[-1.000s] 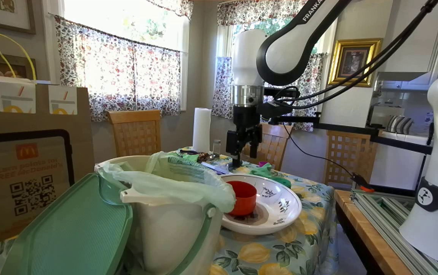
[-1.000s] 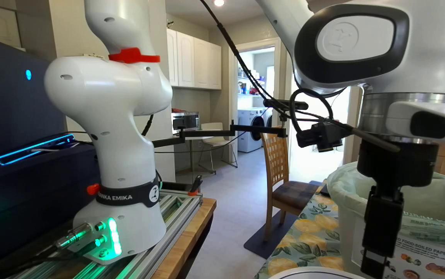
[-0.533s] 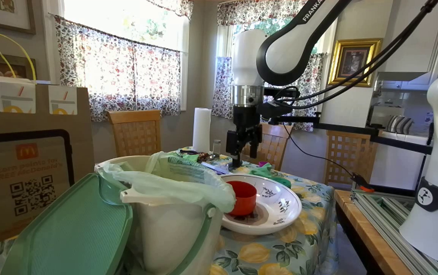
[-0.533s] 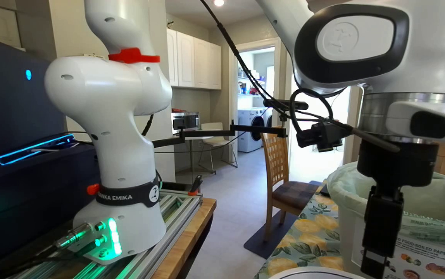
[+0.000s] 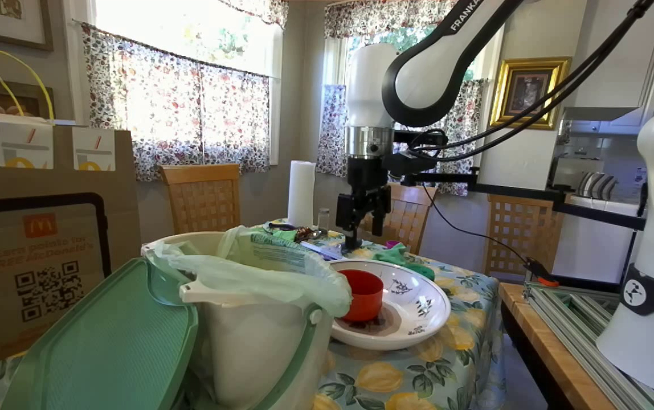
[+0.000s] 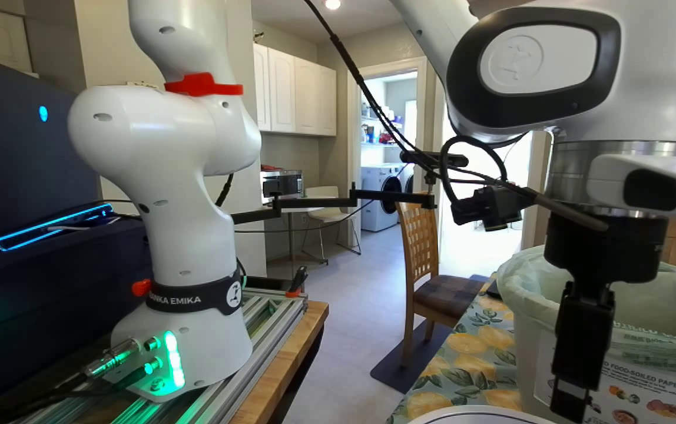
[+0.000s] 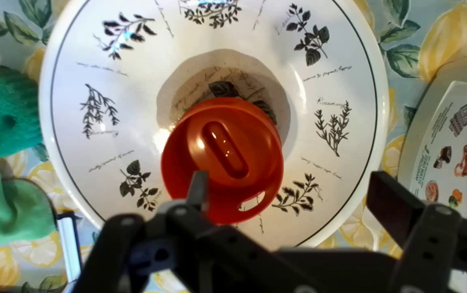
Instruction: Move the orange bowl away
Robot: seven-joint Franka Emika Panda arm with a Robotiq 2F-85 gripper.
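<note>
Just the arm (image 5: 432, 80) and its gripper (image 7: 296, 195) have moved, only a tiny bit; the bowl (image 7: 221, 158) and the plate (image 7: 361, 122) have stayed put. The bowl is red-orange and sits right side up inside the plate, near its middle. The gripper's jaws are spread wide, up higher than the plate and apart from the bowl. A white tub (image 5: 253, 341) stands just beside the plate, with a pale green bag (image 5: 270, 282) over its top. Farther from the plate, a green lid (image 5: 110, 336) stands tilted. The plate rests on a cloth (image 5: 395, 364) with yellow lemons.
</note>
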